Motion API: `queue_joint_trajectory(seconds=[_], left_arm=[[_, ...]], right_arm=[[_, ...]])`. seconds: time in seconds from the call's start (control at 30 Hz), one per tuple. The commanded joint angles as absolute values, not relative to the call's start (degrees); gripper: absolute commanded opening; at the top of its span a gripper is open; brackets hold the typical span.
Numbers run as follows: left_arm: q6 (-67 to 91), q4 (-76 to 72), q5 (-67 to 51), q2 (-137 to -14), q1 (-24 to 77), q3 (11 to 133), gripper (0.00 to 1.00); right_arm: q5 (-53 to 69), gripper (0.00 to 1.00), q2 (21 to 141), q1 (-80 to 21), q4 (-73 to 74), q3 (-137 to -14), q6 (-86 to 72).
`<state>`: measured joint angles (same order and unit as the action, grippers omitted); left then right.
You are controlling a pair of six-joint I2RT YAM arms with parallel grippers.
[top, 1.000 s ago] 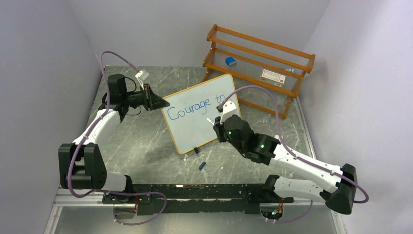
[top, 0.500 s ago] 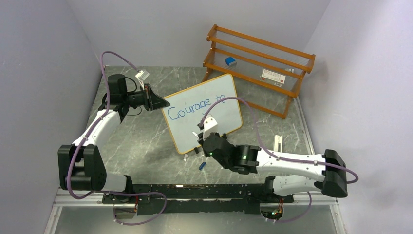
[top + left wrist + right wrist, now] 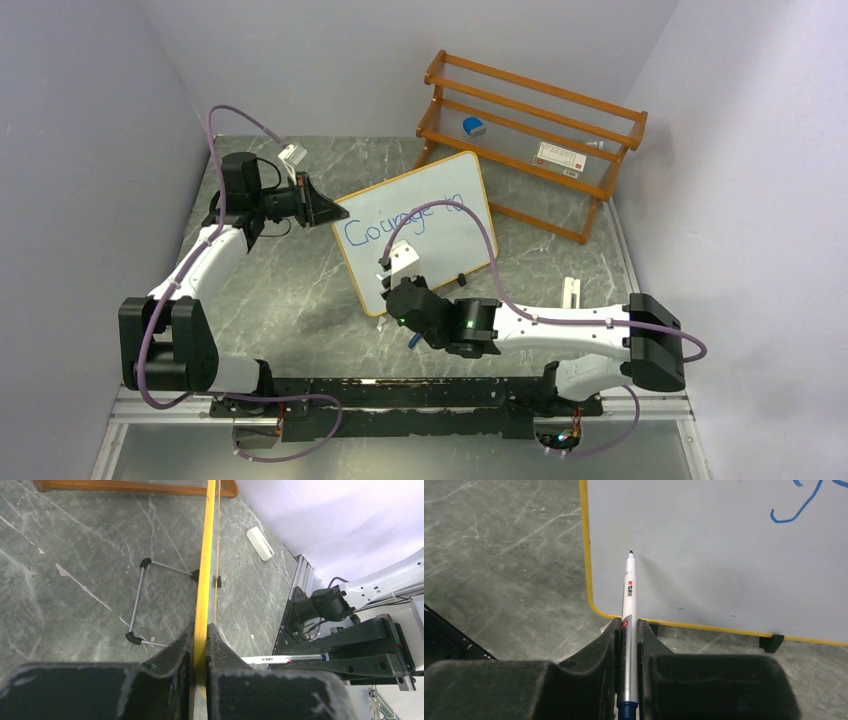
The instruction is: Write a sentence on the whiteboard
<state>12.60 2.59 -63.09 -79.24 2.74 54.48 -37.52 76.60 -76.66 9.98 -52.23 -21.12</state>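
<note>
The whiteboard (image 3: 445,245), white with an orange frame, stands tilted on the table. It carries one blue line, "Courage to" (image 3: 372,230), partly crossed by my right arm's cable. My left gripper (image 3: 325,212) is shut on the board's left edge, seen edge-on as a yellow strip (image 3: 205,570) between its jaws (image 3: 201,630). My right gripper (image 3: 388,283) is shut on a silver marker (image 3: 629,595). The marker's blue tip is at the blank lower-left part of the board (image 3: 724,565); contact cannot be told. A blue stroke (image 3: 796,511) shows above.
A wooden rack (image 3: 530,110) stands behind the board with a blue item (image 3: 474,126) and a white box (image 3: 558,156). A blue cap (image 3: 414,339) lies near the board's front corner. A white piece (image 3: 570,292) lies at right. The board's wire stand (image 3: 137,605) rests behind it.
My right arm has swung left and down, from the end of "to" to the board's lower-left area, still holding the marker. The left arm and the board have not moved.
</note>
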Motion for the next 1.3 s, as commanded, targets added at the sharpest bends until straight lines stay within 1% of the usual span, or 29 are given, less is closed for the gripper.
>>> queue_joint_trajectory(seconds=[0.0,0.47,1.27], left_arm=[[9.9,5.7,-59.5,-79.9,4.4,53.3,0.05],[10.0,5.7,-59.5,-79.8,4.4,53.3,0.05],[10.0,5.7,-59.6,-79.7,4.4,53.4,0.05]], right_arm=[[-40.2,0.0,77.6,-77.9,7.7,-54.8,-23.0],[-42.3,0.0,82.8,-78.4,9.1,-58.7,-23.3],[-43.0,0.0,86.9,-78.4,11.3,-61.6,-23.4]])
